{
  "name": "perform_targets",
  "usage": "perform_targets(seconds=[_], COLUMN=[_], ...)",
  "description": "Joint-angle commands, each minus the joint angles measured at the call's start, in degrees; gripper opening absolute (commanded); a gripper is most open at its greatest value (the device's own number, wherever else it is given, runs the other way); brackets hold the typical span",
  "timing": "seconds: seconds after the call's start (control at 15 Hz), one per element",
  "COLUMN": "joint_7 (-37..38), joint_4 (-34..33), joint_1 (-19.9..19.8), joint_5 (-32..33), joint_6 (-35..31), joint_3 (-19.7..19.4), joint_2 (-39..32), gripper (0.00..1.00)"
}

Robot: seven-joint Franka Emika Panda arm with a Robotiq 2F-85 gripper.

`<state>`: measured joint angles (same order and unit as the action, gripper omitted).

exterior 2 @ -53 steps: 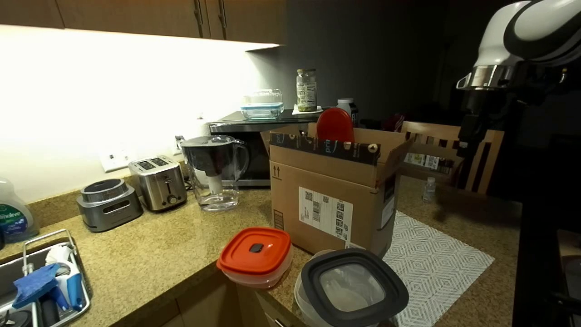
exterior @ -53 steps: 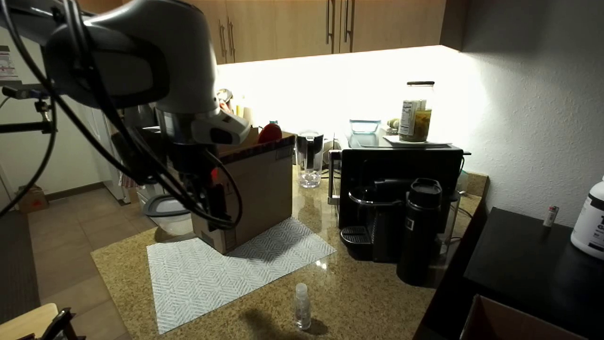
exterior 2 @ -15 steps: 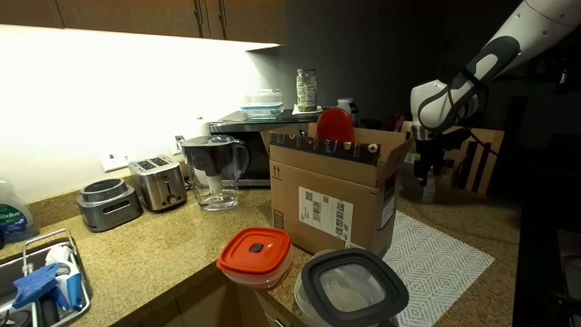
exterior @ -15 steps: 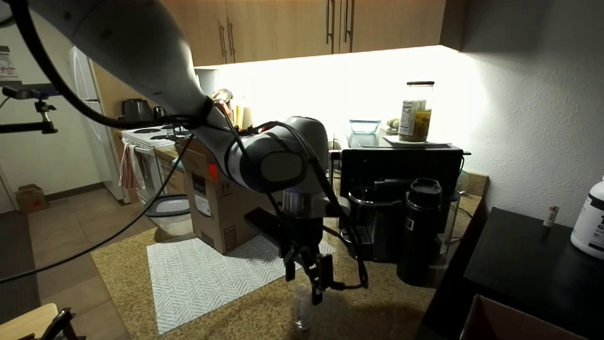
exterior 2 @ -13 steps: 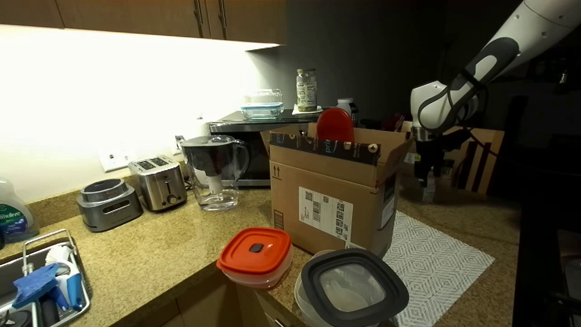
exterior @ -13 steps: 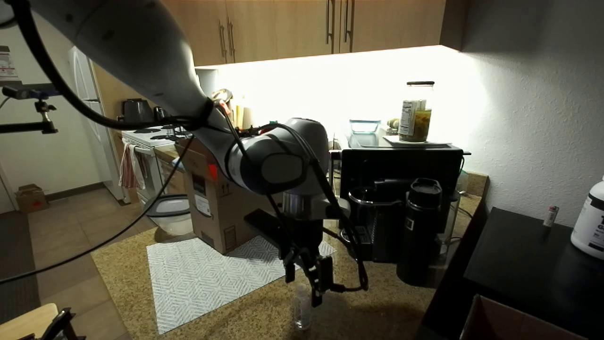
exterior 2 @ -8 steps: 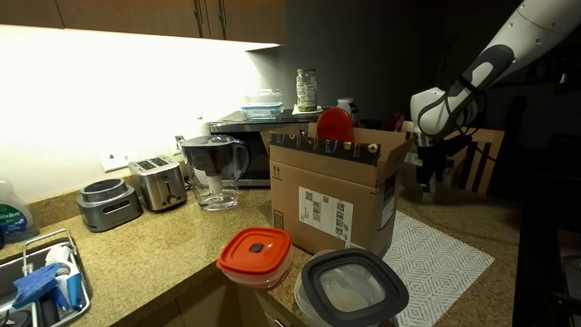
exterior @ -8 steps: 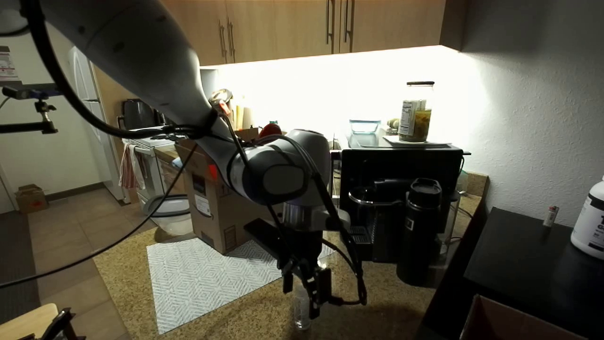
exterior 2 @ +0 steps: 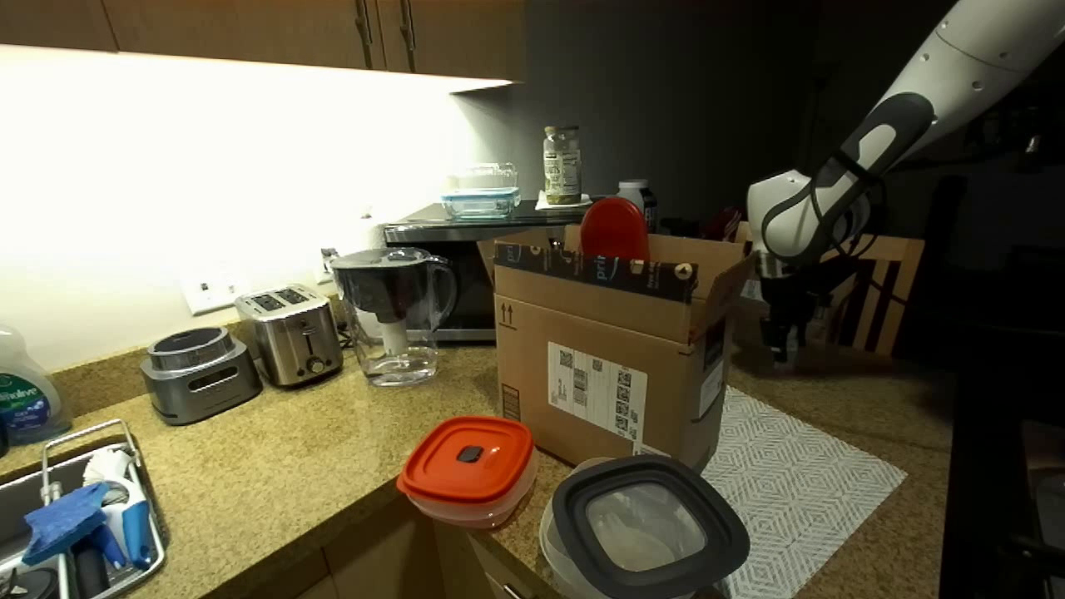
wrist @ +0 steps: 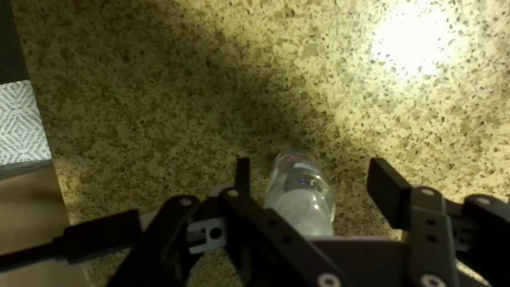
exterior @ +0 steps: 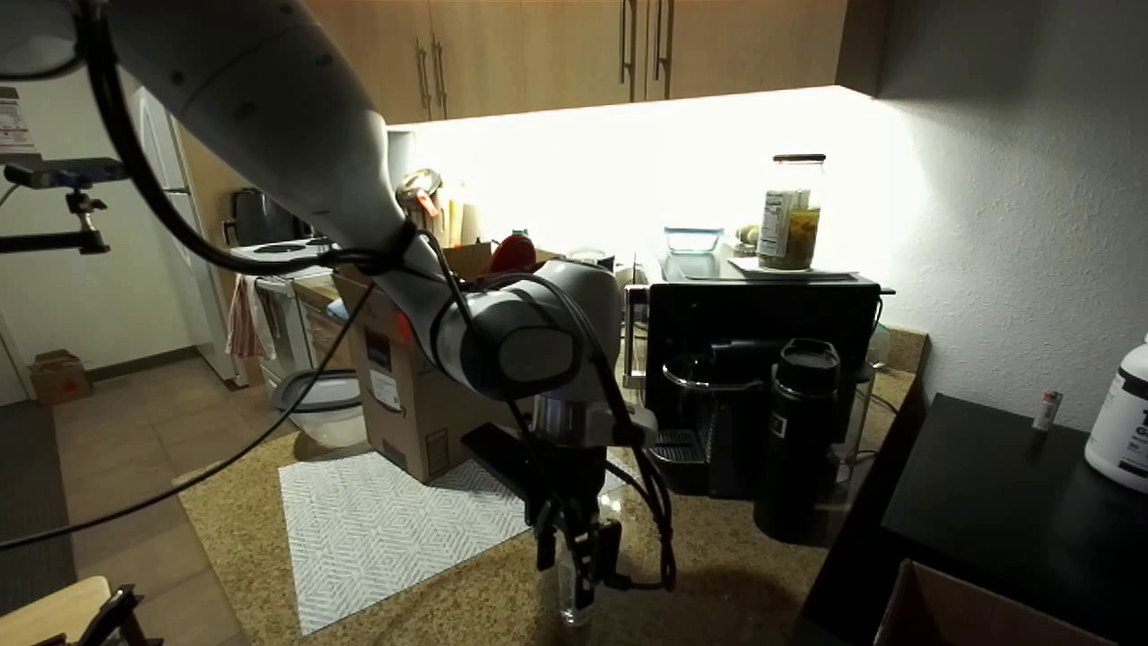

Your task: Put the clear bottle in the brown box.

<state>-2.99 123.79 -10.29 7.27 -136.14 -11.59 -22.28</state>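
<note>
While the arm (exterior: 305, 152) slants, its gripper (wrist: 312, 181) straddles the bottle (wrist: 301, 201).

My arm (exterior 2: 982, 62): white shell, greyer where shaded; smooth rounded links, few small round spots on upper one. I see dark grey oval panel (exterior 2: 912, 108) with paler oval inset (exterior 2: 876, 143), shiny silver collar (exterior: 560, 422) toward wrist. Black cables (exterior: 100, 54), held to forearm by black band (exterior: 395, 251); thinner one passes in front of corner of bench (exterior: 238, 520). My fingers (wrist: 432, 251) from wrist view: black, jointed, with pale round screw heads (wrist: 328, 280), dark blocky pads (wrist: 387, 193), small light-grey bracket (wrist: 213, 224) with dark hole.
</note>
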Motion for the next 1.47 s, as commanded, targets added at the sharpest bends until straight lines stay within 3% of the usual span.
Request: perform_targets(seconds=[0.0,0.33,0.8,1.4], joint_7=[-1.46,-2.32,-4.60,-9.44], joint_4=[1.06,1.51,2.59,0.12], joint_1=[-0.78,-0.99,-1.19,2.10], joint_5=[-0.53,-0.51,-3.74,-16.45], joint_6=[-2.88,-5.54,-2.93,14.46], joint_3=[0.98,1.25,3.40,10.93], joint_2=[0.28,0.68,3.62,12.03], gripper=[0.47,0.14,0.12,0.12])
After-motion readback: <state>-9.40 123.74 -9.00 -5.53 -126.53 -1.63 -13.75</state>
